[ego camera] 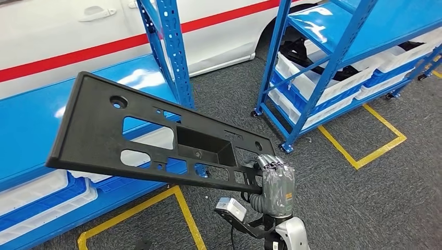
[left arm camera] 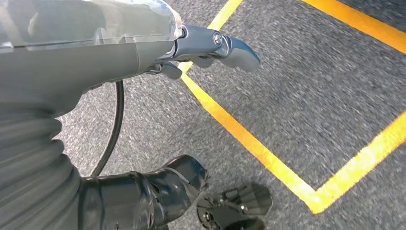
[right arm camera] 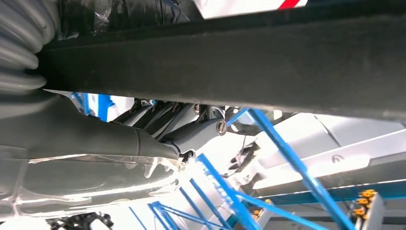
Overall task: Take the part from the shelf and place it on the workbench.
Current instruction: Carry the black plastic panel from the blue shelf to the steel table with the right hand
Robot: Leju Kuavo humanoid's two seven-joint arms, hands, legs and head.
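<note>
Right hand gripped the near right corner of the black part, held tilted above grey floor; left hand hung empty, fingers apart.

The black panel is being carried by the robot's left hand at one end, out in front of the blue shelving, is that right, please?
Not quite: the right hand grips the black panel at one end, as the head view shows. The panel is indeed in front of the blue shelving.
</note>
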